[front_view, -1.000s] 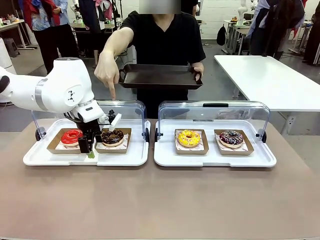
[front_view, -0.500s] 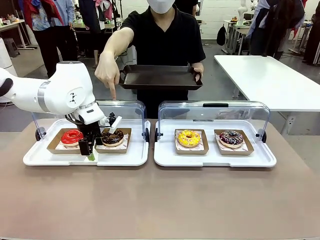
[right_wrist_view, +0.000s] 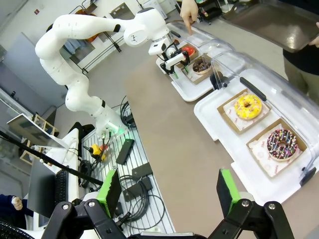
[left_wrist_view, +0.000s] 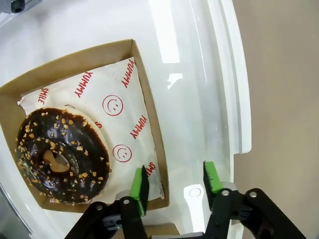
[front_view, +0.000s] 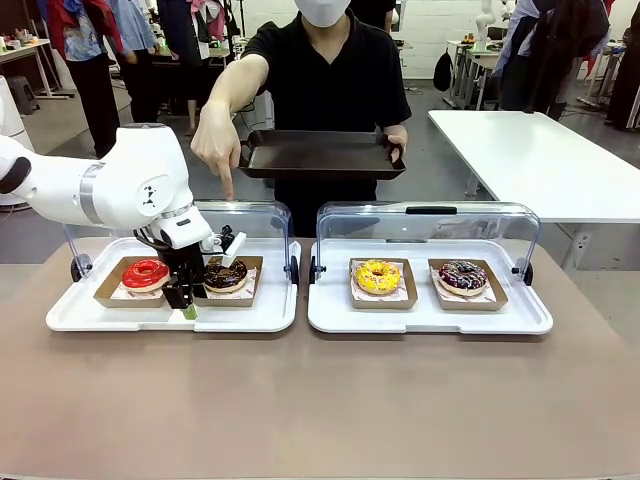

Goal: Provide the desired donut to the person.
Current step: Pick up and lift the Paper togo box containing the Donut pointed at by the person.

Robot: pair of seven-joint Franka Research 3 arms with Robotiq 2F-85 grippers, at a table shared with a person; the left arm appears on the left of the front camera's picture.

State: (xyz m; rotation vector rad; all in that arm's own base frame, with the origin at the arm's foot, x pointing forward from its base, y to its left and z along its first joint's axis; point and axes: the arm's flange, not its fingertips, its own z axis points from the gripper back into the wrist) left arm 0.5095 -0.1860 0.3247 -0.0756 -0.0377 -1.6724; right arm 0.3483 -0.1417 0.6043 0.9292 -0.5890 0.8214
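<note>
Left claw [left_wrist_view: 175, 172] had narrowed from wide a second back to about half, straddling the side wall of the cardboard tray [left_wrist_view: 75, 64] under the chocolate donut [left_wrist_view: 62, 154] that the person's hand [front_view: 215, 145] pointed at, so I figured the pinch came next.

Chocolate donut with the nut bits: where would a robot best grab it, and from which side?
Not the chocolate donut itself; its icing would likely smear. Take the cardboard tray by its thin upright wall on the robot's side, from above, one finger inside, one outside. The donut sits back from that wall, leaving bare paper for the inner finger. The left tool straddles it there.
</note>
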